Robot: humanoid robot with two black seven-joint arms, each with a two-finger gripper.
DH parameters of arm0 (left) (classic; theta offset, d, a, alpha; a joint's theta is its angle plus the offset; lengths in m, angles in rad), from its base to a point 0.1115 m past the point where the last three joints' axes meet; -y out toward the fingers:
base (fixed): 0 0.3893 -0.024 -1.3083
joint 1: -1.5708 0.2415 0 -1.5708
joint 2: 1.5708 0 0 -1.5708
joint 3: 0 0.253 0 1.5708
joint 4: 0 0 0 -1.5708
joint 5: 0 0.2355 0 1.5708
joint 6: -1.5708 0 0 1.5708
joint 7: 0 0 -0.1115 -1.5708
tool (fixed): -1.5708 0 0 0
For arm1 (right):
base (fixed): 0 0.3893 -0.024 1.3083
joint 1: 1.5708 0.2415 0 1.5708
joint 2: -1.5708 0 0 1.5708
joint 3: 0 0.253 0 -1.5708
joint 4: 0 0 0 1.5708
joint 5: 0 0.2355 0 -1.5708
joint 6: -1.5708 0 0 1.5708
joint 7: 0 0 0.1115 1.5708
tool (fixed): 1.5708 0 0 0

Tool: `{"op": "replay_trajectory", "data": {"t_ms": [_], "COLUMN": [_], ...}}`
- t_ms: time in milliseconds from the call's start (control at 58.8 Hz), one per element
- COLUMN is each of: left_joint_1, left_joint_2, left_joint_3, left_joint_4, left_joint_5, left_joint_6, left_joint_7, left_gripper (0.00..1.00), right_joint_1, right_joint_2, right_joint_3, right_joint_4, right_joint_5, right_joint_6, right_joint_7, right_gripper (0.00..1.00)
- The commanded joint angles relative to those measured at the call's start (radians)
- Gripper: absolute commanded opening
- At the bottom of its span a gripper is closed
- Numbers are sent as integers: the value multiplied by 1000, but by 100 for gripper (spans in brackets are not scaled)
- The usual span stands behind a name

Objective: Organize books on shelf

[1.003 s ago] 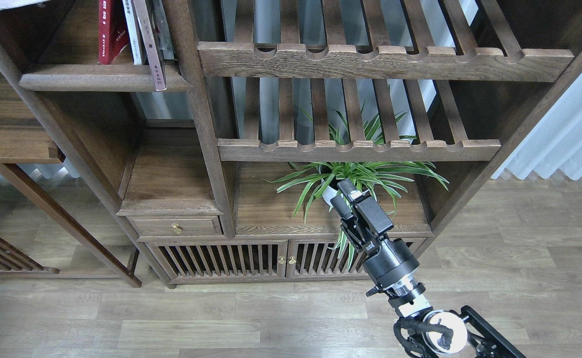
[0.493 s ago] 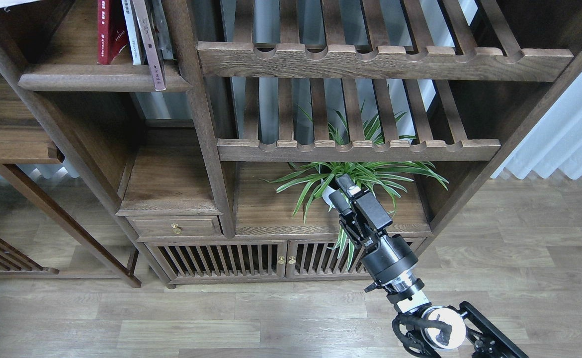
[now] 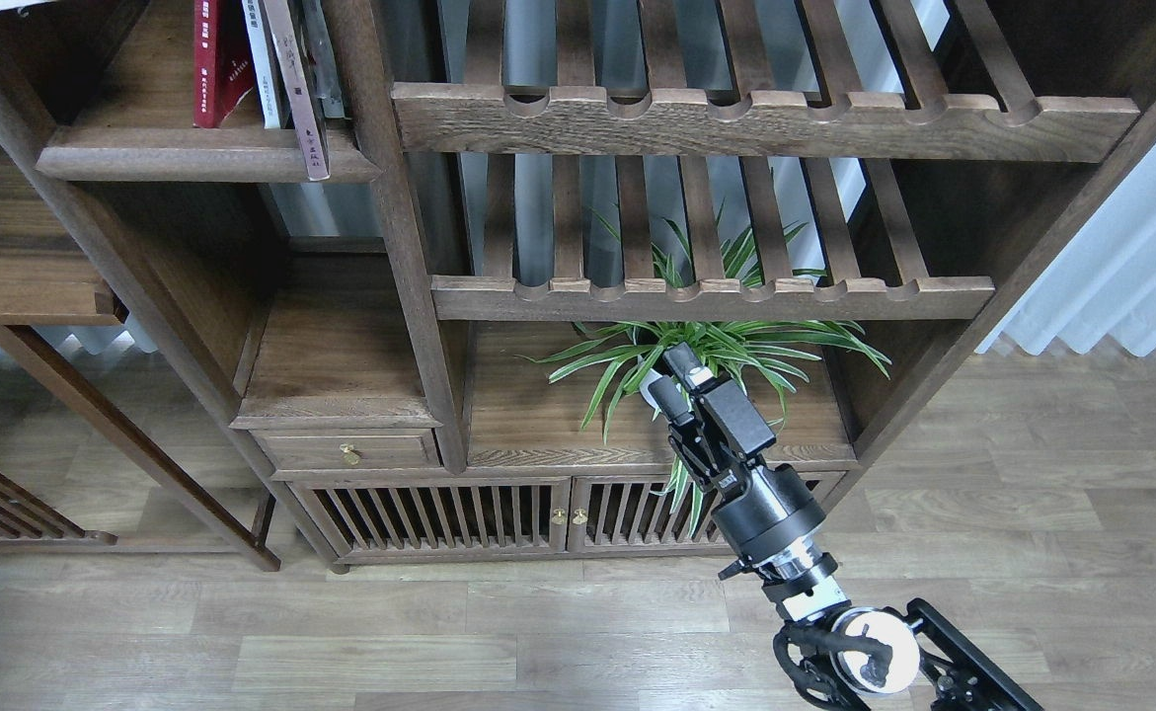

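The shelf (image 3: 192, 158) is a dark plank with a rounded front edge at the top left. On it a red book (image 3: 212, 64) and a white-spined book (image 3: 260, 59) stand upright. A thin purplish-spined book (image 3: 301, 99) leans next to them and overhangs the front edge. No yellow-green book is in view. My right gripper (image 3: 678, 383) is at the centre right, far from the books and in front of the potted plant. Its two fingers stand slightly apart with nothing between them. My left gripper is out of view.
A green potted plant (image 3: 716, 346) stands on the low cabinet top under two slatted racks (image 3: 716, 296). A small brass-knobbed drawer (image 3: 350, 452) sits below a bare plank (image 3: 336, 346). A wooden side table (image 3: 15, 286) is at the left, with wood floor in front.
My right gripper has moved slightly up and to the left, closer to the plant. The books have not moved.
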Motion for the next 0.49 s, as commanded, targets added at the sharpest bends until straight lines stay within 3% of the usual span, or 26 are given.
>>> {"op": "replay_trajectory", "data": {"t_ms": [0, 476], "left_joint_1": [-35, -161], "left_joint_2": [-23, -115], "left_joint_3": [23, 98], "left_joint_4": [29, 175], "left_joint_5": [19, 96], "left_joint_6": [0, 0], "left_joint_7": [-2, -3], "left_gripper": [1, 1], "right_joint_1": [-3, -6], "right_joint_2": [1, 0], "right_joint_3": [0, 2], "right_joint_4": [1, 9], "right_joint_5": [0, 0], "right_joint_6": [0, 0], "right_joint_7": [0, 0], "right_gripper": [83, 83]}}
